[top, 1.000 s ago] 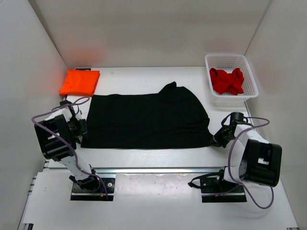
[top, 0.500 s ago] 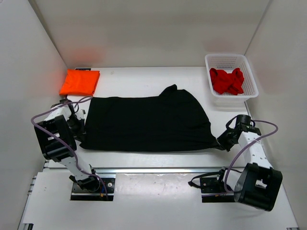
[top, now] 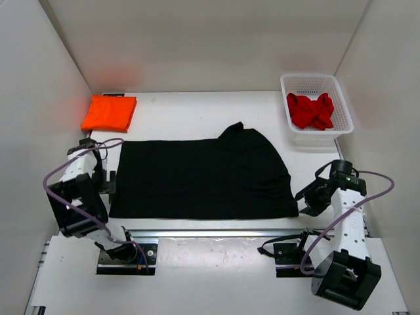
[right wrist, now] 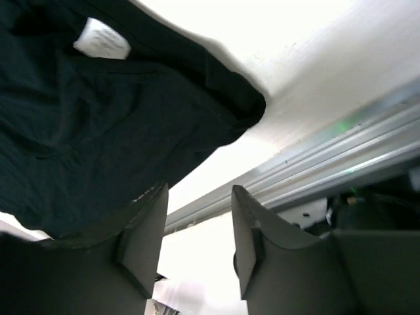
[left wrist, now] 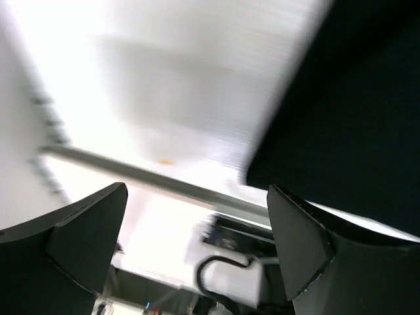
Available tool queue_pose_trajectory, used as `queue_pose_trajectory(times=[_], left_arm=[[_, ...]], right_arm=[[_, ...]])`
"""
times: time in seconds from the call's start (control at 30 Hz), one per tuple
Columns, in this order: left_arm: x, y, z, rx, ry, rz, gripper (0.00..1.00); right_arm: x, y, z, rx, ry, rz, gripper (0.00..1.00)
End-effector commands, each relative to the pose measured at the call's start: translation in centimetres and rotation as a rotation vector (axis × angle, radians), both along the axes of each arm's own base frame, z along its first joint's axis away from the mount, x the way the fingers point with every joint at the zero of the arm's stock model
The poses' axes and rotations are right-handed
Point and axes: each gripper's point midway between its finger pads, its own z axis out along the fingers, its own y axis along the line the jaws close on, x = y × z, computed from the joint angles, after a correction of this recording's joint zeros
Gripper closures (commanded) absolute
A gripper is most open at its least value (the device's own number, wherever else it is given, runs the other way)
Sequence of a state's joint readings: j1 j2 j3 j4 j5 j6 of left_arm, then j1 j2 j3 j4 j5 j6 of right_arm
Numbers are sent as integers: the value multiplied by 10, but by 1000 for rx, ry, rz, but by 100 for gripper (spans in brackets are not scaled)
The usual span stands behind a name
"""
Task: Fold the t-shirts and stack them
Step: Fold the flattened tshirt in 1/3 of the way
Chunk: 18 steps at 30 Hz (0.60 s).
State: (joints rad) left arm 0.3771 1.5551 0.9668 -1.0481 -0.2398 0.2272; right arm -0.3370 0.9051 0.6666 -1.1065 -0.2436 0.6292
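Black t-shirt (top: 197, 177) lies spread flat mid-desk, long side running left to right, with a bump of cloth poking out on its far edge toward the right. Orange t-shirt (top: 109, 112) sits folded at the far left corner of the desk (top: 197, 111). Red t-shirt (top: 310, 110) is crumpled inside the white basket (top: 344, 113) at far right.

Left pincer (top: 107, 182) sits just beside the black shirt's left edge, spread wide; the wrist view shows nothing between its fingers (left wrist: 85, 226). Right pincer (top: 306, 199) sits at the near right corner, parted and not pinching, the cloth lying clear of the gap.

Risks, as I judge them:
- The near right corner looks rolled and thick, so a grab there may take only one layer and the fold would skew.
- The near hem runs close to the metal rail (top: 216, 232) — a low pull toward the arms could snag it or drag it off the edge.
- The far bump, left unsmoothed, would give a lumpy fold that sits poorly on the orange one.
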Motion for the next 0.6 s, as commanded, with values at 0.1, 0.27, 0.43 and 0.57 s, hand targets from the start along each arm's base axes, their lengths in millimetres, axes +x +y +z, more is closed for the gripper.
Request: queue_pose_trajectory(times=[0.1, 0.27, 0.43, 0.57], left_arm=[[57, 61, 99, 420, -361, 72, 1], [162, -63, 158, 277, -622, -402, 7], [194, -284, 142, -152, -634, -966, 14], [187, -409, 116, -563, -524, -1085, 18]], right_arm=[[40, -27, 58, -190, -156, 55, 57], [115, 14, 69, -128, -306, 337, 56], [162, 53, 45, -123, -220, 572, 59], [208, 51, 31, -154, -228, 589, 62]])
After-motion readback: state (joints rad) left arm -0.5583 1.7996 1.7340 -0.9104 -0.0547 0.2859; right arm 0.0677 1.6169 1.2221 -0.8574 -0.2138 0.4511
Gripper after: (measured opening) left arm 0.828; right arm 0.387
